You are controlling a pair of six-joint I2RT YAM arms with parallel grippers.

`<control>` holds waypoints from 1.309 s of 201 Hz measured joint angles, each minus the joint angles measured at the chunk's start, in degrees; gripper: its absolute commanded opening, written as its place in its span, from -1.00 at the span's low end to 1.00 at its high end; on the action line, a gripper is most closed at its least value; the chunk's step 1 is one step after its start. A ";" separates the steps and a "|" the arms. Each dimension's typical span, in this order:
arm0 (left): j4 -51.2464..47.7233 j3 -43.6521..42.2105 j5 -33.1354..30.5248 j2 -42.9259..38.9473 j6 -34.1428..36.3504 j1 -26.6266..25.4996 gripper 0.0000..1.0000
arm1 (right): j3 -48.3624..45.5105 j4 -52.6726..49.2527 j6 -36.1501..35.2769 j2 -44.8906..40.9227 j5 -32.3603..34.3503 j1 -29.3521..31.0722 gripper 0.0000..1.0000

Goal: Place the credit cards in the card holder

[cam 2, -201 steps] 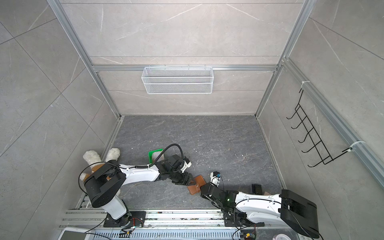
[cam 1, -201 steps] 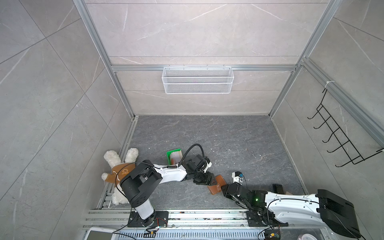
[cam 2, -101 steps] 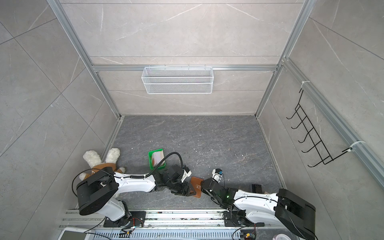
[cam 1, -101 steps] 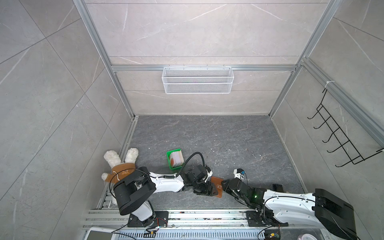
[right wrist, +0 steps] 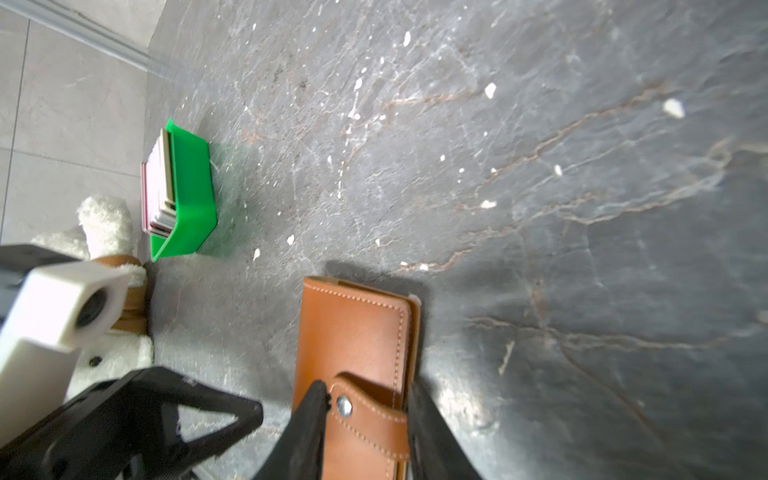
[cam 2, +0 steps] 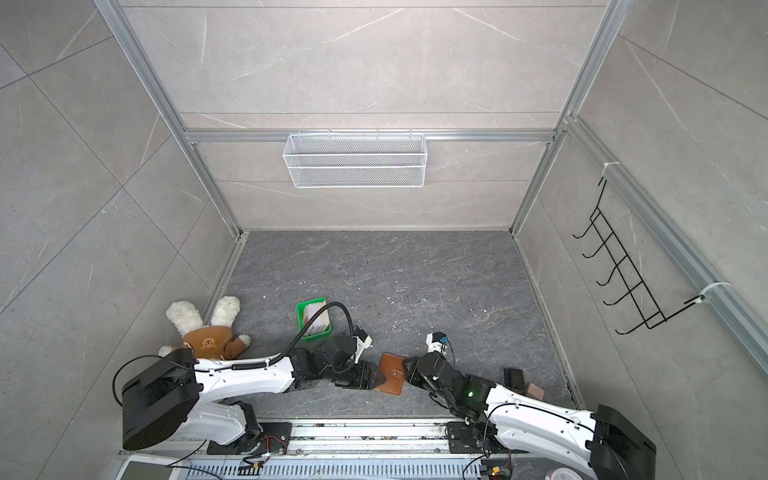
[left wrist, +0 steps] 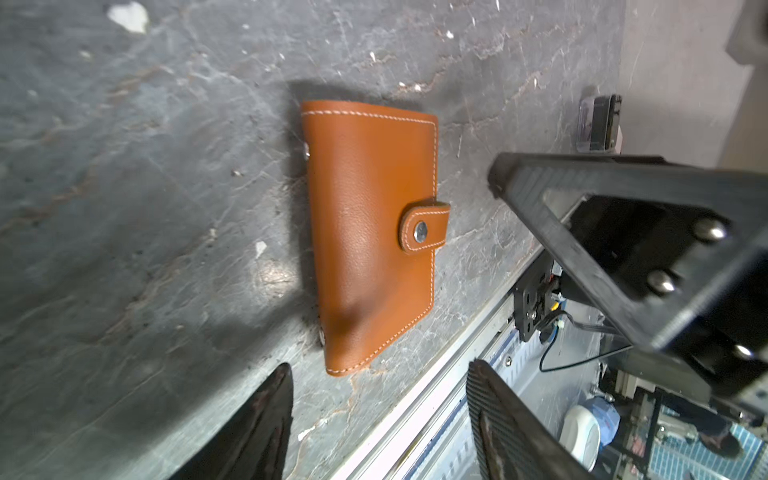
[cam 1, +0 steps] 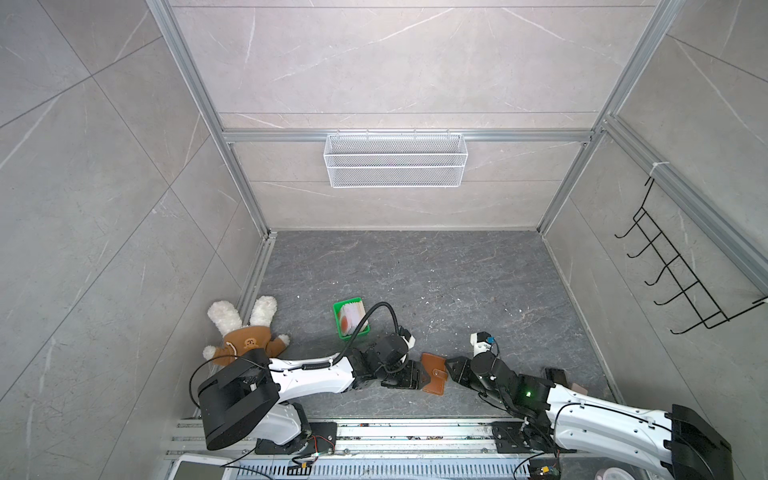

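**Stone floor (cam 1: 457,282) — status**
Plush rabbit (cam 1: 245,343) by L wall. L-arm cable (cam 1: 382,304) crosses green tray (cam 1: 347,300) w/ credit cards (cam 1: 351,318) on edge. L gripper (left wrist: 379,370) open, empty, facing card holder (left wrist: 370,232), closed, flat. R gripper (right wrist: 365,395) just short of its strap (right wrist: 370,419); not gripping.

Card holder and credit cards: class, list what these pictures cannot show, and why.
- Card holder sleeves: hidden everywhere; it lies closed.
- Credit cards: count unreadable; green tray wall covers them in the right wrist view, too small in both top views.
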 measured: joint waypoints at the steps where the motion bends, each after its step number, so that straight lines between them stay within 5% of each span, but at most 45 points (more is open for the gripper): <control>1: 0.00 -0.02 -0.02 0.00 -0.07 0.02 0.35 | 0.07 -0.26 -0.07 -0.17 -0.13 0.00 -0.26; 150: 2.43 -0.83 0.24 2.01 -1.22 4.00 0.28 | 2.43 -2.40 -3.17 8.66 -8.98 0.00 -0.39; 263: 0.92 -1.88 -5.70 -4.61 -1.09 0.17 0.36 | 2.91 -10.23 -5.14 -5.31 -5.53 0.00 -0.37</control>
